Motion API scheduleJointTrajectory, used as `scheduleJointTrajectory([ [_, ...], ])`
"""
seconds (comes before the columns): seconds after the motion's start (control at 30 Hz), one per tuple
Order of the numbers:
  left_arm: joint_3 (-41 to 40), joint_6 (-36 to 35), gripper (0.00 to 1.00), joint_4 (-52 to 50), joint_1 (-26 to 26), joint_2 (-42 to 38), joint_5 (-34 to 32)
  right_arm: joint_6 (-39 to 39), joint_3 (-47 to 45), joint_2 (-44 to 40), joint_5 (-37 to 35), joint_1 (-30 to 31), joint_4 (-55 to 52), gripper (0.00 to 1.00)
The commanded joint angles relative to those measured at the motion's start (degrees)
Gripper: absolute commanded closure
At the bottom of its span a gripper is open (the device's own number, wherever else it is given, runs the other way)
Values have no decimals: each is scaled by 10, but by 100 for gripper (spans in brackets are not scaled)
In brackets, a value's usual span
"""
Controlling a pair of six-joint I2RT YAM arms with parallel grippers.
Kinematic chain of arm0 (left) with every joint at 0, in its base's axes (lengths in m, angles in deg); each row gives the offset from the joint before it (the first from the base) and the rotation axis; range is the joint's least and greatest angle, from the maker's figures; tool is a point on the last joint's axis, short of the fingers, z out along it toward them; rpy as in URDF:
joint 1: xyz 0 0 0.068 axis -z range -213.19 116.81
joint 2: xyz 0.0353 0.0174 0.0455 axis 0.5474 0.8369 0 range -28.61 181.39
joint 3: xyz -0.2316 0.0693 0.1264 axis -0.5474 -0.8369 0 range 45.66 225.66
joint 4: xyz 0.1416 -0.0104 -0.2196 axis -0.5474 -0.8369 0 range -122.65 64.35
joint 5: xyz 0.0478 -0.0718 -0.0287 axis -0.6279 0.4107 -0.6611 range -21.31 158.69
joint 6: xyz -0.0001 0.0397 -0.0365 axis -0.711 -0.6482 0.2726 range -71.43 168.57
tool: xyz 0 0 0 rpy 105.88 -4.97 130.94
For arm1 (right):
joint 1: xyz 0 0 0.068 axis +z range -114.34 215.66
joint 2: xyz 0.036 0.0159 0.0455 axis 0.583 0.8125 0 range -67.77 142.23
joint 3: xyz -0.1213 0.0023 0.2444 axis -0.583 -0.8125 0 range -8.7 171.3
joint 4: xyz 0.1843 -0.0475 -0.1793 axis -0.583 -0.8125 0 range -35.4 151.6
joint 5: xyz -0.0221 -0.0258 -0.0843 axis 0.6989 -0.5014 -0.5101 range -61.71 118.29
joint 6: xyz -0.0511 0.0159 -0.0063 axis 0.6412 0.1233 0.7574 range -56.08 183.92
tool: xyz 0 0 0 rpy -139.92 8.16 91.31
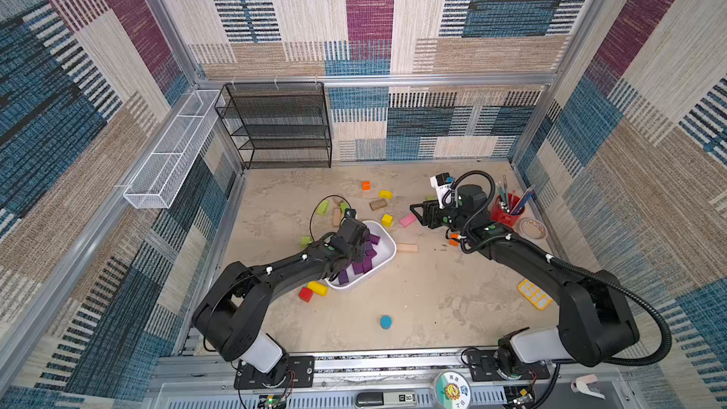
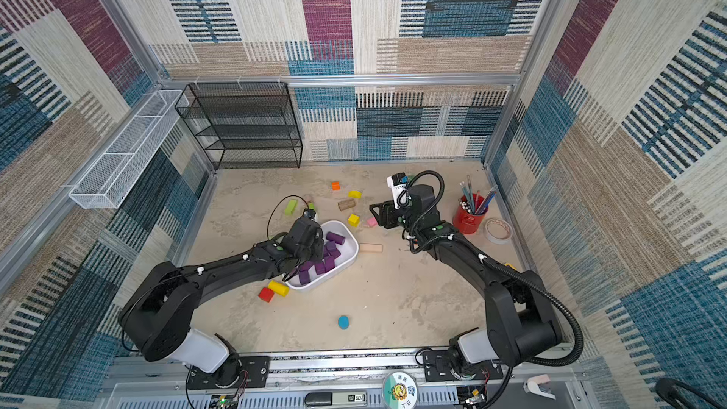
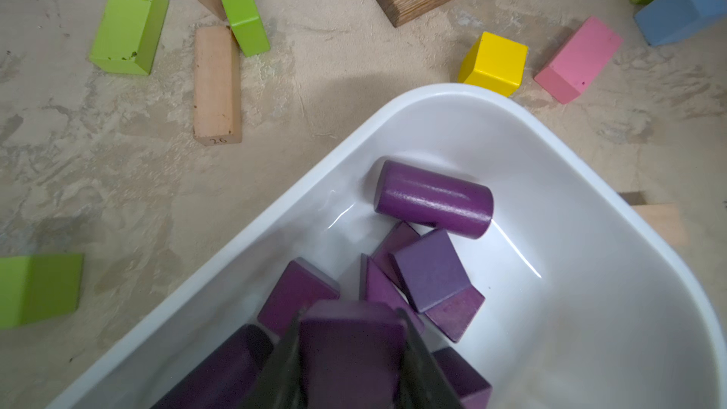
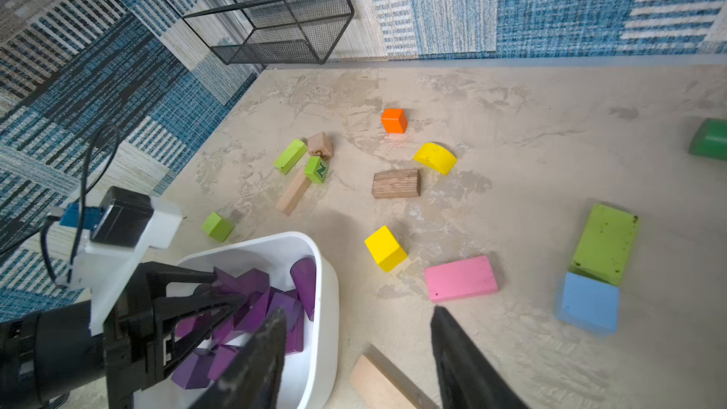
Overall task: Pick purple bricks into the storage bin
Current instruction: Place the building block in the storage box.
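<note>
Purple bricks (image 3: 432,198): dark cubes, bars, 1 cyl on side, heaped in storage bin (image 3: 590,175). Bin white, shallow, rounded corners. One purple brick (image 3: 352,348) clamped in left tool (image 3: 350,314), over bin.

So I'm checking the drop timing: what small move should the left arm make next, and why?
Probably open the left gripper. Its jaws are clamped on a purple brick held over the storage bin, above the other purple bricks lying inside, so letting go should drop it in.
</note>
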Motion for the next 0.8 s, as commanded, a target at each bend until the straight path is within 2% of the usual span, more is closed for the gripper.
scheduleJointTrajectory([
  [0.0,18,13,65,-24,-4,16,11,7,0,4,15,1,23,40],
  [0.43,91,17,64,-102,-17,90,24,8,1,14,17,1,24,40],
  [0.77,95,14,56,-120,-19,73,10,7,-1,11,12,1,29,40],
])
